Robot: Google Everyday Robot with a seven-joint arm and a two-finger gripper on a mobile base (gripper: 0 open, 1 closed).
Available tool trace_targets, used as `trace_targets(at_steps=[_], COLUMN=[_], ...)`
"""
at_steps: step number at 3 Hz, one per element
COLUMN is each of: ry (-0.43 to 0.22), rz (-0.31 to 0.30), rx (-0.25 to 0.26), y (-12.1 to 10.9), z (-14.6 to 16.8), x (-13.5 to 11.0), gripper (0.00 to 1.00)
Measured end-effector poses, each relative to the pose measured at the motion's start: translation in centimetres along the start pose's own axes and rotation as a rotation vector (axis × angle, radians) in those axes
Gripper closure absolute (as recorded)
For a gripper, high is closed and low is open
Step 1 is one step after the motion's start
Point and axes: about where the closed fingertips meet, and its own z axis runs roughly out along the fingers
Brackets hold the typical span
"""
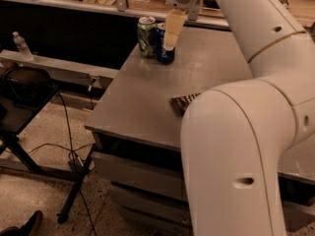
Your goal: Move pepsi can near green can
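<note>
Gripper [167,43] down over pepsi can [165,57] at far left corner of table [142,102]; it's open, not clamped. Pepsi can upright, just beside green can [146,36].

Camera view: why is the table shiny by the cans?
In the camera view, warm light leaves a soft sheen on the metal table right of the pepsi can and green can; the gripper is at the pepsi can, and the panel behind the table is in deep shadow.
</note>
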Motion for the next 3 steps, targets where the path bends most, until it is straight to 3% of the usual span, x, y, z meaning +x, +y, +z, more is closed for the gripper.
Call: trace_targets(at_steps=[1, 2, 3], ry=[-0.111, -0.281, -0.343], rz=[0.035, 0.073, 0.110], rx=[0.036, 0.050, 0.050], y=[0.2, 1.0, 1.8], z=[-2.4, -3.7, -4.8], x=[1.9, 4.7, 6.8], gripper=[0.00, 0.00, 0.00])
